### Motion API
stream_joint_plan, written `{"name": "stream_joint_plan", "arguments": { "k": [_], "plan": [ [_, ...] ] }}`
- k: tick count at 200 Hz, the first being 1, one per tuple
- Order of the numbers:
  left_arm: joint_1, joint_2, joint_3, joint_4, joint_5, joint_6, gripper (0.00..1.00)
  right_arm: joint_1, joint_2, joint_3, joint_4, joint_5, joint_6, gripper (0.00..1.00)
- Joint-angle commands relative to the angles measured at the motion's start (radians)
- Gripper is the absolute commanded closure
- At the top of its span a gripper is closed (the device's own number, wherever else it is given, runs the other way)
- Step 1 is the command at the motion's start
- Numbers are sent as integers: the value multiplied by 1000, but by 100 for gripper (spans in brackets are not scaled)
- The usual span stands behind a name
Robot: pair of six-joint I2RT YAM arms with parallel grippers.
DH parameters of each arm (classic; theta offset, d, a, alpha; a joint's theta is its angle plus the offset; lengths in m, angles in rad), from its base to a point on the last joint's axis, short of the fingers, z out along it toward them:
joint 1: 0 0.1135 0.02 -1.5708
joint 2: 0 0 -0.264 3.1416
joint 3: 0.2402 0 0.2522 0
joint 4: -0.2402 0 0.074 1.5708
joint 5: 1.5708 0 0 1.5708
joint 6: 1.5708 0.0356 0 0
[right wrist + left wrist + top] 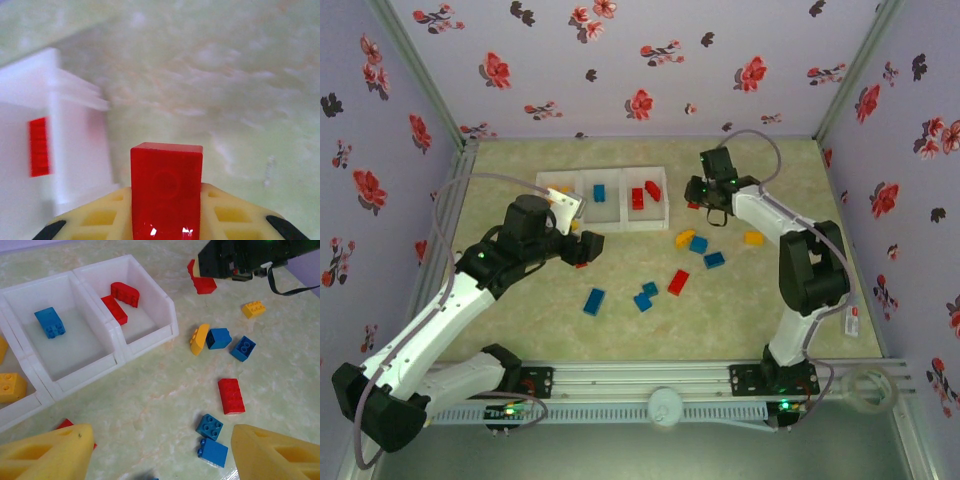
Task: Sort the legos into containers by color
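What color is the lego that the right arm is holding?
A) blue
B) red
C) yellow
B: the right wrist view shows a red lego clamped between the jaws of the right gripper.

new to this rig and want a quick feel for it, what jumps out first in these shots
The right tool is shut on a red brick beside the right end of the white tray. Its three compartments already hold sorted bricks: yellow on the left, blue in the middle, red on the right. More loose bricks in all three colours lie scattered on the table in front of it.
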Motion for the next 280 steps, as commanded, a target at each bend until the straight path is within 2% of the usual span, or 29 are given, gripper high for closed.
{"name": "stream_joint_plan", "arguments": {
  "k": [1, 76, 110, 126, 154, 220, 253, 280],
  "plan": [
    [-8, -21, -4, -3, 19, 10, 27, 46, -22, 60, -42, 8, -38, 71],
    [-8, -24, -11, -20, 18, 5, 27, 134, 111, 234, -67, -46, -74, 69],
    [-8, -33, -19, -18, 18, 3, 27, 149, 182, 299, -82, -63, -76, 62],
    [-8, -33, -21, -20, 17, 4, 27, 153, 206, 325, -100, -67, -80, 53],
    [-8, -32, -20, -22, 17, 7, 26, 157, 202, 327, -101, -57, -85, 45],
    [-10, -23, -22, -43, 21, -15, 26, 157, 140, 287, -106, -25, -103, 44],
    [-19, -12, -59, -15, 81, -91, 26, 156, 109, 251, -97, -9, -115, 43],
    [-62, 21, -93, 20, 79, -179, 27, 149, 96, 235, -91, -7, -115, 43]
  ]
}}
